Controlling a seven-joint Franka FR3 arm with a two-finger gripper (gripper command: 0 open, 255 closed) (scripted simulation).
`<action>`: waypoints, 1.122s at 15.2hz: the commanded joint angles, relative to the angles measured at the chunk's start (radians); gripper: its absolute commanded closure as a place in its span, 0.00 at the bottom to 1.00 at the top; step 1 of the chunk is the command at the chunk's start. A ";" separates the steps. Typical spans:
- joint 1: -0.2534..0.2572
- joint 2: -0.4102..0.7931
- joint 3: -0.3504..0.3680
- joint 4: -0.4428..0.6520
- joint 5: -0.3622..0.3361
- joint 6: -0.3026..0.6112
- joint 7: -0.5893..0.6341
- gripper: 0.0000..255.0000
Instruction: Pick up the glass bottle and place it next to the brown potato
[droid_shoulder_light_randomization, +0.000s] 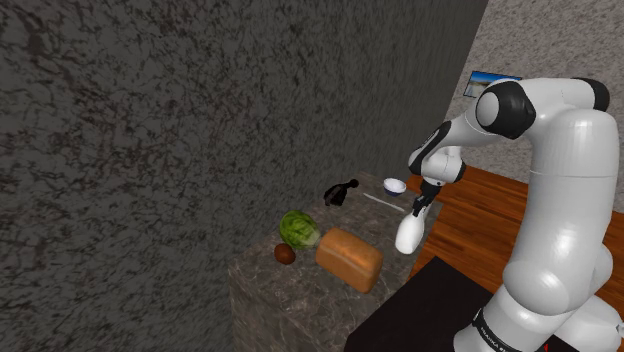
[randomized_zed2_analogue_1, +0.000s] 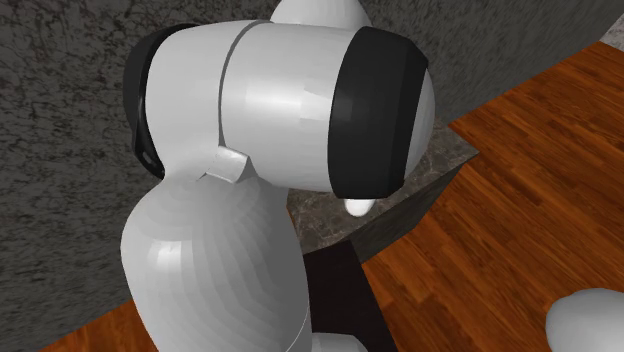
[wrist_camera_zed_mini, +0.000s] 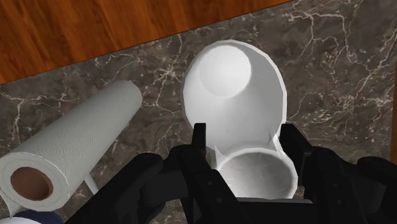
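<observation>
A plain white bottle sits between my black fingers, which clasp it just below its open mouth. In the shoulder view my gripper points down with the bottle hanging beneath it, near the counter's right edge. The small brown potato lies at the near left of the marble counter, well away from the bottle. In the wrist view the bottle's body stretches away from the gripper over the marble top.
A green lettuce and a tan bread loaf lie beside the potato. Farther back are a black object and a white bowl. A paper towel roll lies near the bottle. Wooden floor lies past the counter's edge.
</observation>
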 joint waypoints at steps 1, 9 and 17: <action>0.000 0.000 0.000 0.000 0.000 0.000 0.000 1.00; 0.012 -0.024 -0.017 -0.002 -0.025 -0.019 0.018 1.00; 0.055 -0.121 -0.074 -0.001 -0.126 -0.100 0.090 1.00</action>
